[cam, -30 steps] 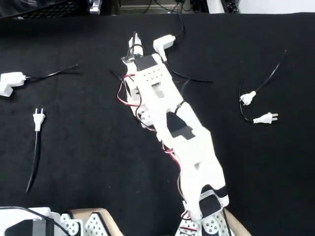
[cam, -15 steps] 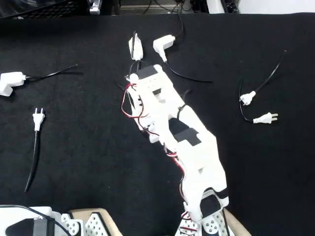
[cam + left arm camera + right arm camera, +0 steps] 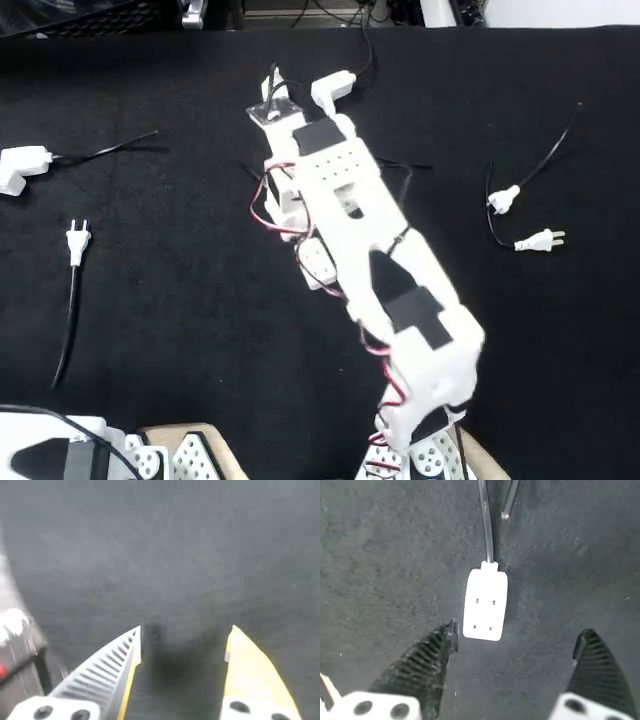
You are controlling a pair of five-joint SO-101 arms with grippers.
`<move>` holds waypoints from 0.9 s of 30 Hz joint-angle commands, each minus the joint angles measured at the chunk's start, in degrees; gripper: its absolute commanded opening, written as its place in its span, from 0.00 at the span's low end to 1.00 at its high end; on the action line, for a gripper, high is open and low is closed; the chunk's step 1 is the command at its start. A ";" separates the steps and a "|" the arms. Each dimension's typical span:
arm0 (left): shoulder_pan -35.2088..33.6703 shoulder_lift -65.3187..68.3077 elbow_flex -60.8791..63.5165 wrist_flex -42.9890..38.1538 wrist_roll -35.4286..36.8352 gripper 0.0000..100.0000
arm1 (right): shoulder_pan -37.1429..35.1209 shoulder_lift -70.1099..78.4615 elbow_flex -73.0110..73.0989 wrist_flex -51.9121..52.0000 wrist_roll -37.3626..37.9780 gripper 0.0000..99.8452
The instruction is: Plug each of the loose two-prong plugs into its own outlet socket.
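A white outlet socket (image 3: 485, 605) with a black cord lies on the black cloth just ahead of my right gripper (image 3: 516, 632), which is open with nothing between its fingers. From above, the right arm stretches to the table's far middle, and its gripper (image 3: 268, 112) partly covers that socket (image 3: 273, 88). Two more sockets lie well beyond it, and a fourth (image 3: 20, 165) is at the far left. Loose two-prong plugs lie at the left (image 3: 78, 238) and at the right (image 3: 503, 198) (image 3: 538, 240). My left gripper (image 3: 186, 630) is open over bare cloth.
Black cords trail from the sockets and plugs across the black cloth (image 3: 170, 300). The left arm's base (image 3: 60, 455) sits folded at the near left edge. Clutter and cables line the table's far edge.
The right arm pulled back from the far-middle socket half a second ago, then stretched forward again over it. The plugs and other sockets have not moved.
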 commanded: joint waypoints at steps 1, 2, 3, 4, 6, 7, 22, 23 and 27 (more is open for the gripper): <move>-2.77 -10.37 -4.44 0.44 -5.63 0.28 | 2.11 -7.69 6.64 -5.63 0.44 0.35; -3.38 -11.52 -4.09 0.44 -6.68 0.28 | 3.34 -9.27 8.92 -7.56 0.70 0.35; -3.82 -12.75 -3.56 0.44 -7.65 0.28 | 5.01 -10.68 11.03 -9.67 0.88 0.35; -4.18 -13.63 -2.95 0.44 -8.44 0.28 | 7.38 -11.91 13.23 -11.60 1.41 0.35; -4.00 -13.98 -0.66 0.44 -9.93 0.28 | 13.27 -13.41 17.19 -16.09 4.31 0.35; -3.38 -13.98 0.66 0.44 -10.11 0.28 | 16.62 -13.58 18.68 -18.73 4.75 0.35; 1.27 -14.59 12.79 0.44 -10.02 0.28 | 39.91 4.00 10.86 -32.09 -21.80 0.35; 0.75 -14.68 12.70 0.44 -10.02 0.28 | 41.76 5.23 9.71 -32.09 -22.51 0.35; -0.48 -14.33 9.27 0.44 -9.93 0.28 | 47.03 8.57 5.93 -30.42 -22.59 0.35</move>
